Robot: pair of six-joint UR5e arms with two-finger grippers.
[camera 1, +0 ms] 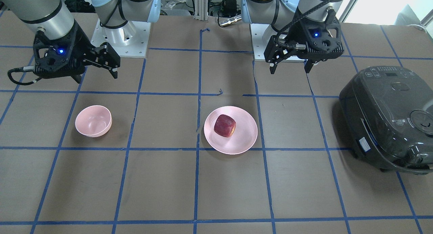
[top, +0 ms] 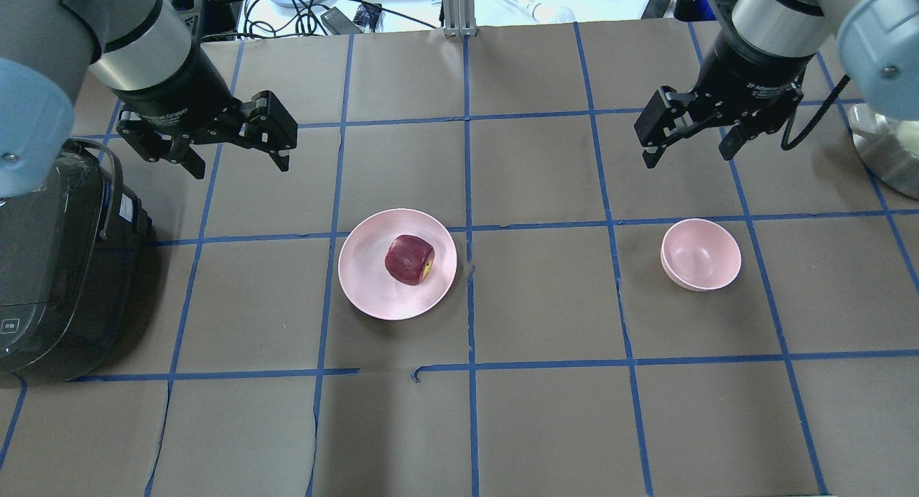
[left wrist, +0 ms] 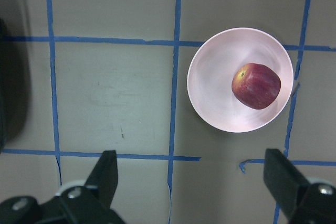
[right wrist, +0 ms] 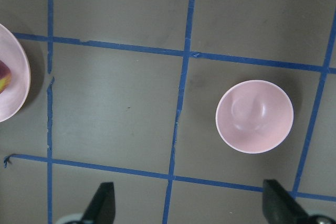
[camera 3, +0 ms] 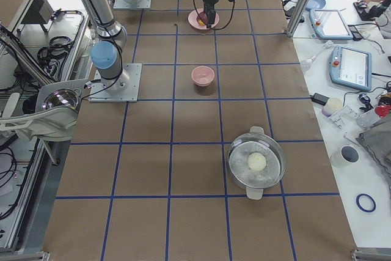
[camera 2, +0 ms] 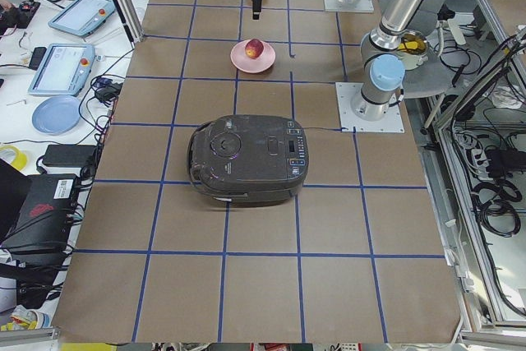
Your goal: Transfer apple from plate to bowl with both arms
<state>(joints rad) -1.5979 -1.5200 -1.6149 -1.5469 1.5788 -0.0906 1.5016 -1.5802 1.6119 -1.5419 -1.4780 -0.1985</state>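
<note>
Nearest the lens in my left wrist view are my own two black fingers, standing up from the bottom edge of the frame. My left gripper [left wrist: 190, 156] is spread wide, with nothing between the jaws but bare brown table [left wrist: 115, 98] and blue tape lines.

The apple [left wrist: 256, 85] sits in the upper right of that frame on the pink plate [left wrist: 215, 77], a little right of the plate's middle, its yellowish end turned to the upper left. It lies well apart from my fingertips, ahead of me and off toward my right-hand finger.

My right gripper [right wrist: 188, 184] is just as open and empty. The bowl [right wrist: 254, 116] lies at the centre right of that wrist view, upright and holding nothing. The plate's rim just shows at the left edge.

I take this to be the very start: the apple is untouched and neither hand is near it. The step in hand is my left arm's approach.

The next move calls for sliding the left hand forward and toward the frame's right until the apple sits midway between the fingers. Then I descend without clipping the plate's rim and close across the fruit's flatter sides. The right hand would then have to receive it and carry it to the bowl.
</note>
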